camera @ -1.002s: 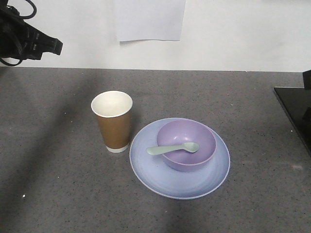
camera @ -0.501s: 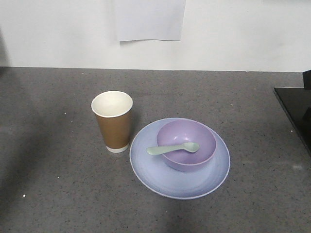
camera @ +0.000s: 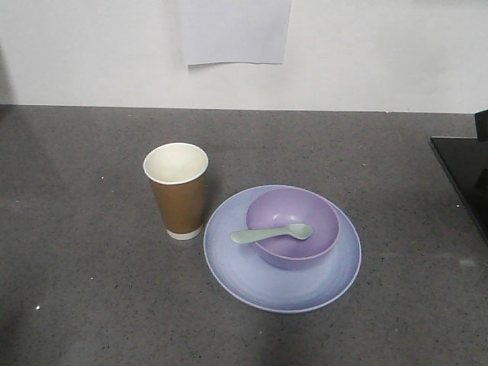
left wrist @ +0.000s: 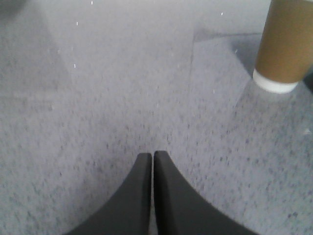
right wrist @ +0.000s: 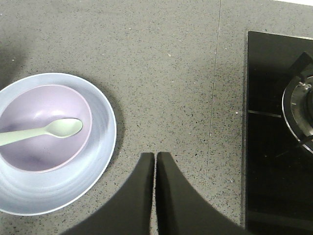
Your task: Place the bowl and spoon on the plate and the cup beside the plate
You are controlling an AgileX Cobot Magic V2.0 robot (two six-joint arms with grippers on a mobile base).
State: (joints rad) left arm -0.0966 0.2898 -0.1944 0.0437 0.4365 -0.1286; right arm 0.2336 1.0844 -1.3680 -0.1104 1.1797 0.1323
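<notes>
The lavender bowl (camera: 293,226) sits on the pale blue plate (camera: 229,263), with the mint-green spoon (camera: 271,233) lying across its rim, scoop inside. The brown paper cup (camera: 178,191) stands upright just left of the plate. In the right wrist view the plate (right wrist: 100,142), bowl (right wrist: 44,122) and spoon (right wrist: 46,130) lie to the left of my right gripper (right wrist: 155,155), which is shut with nothing in it. My left gripper (left wrist: 152,154) is shut and empty over bare counter, and the cup (left wrist: 284,46) stands far off to its upper right. Neither gripper shows in the front view.
A black stovetop (camera: 465,179) lies at the counter's right edge; in the right wrist view the stovetop (right wrist: 274,127) carries a burner (right wrist: 299,100). A white wall with a paper sheet (camera: 235,30) stands behind the grey counter.
The left arm, seen at the upper left one second ago, has left the front view. Cup, plate, bowl and spoon have not moved.
</notes>
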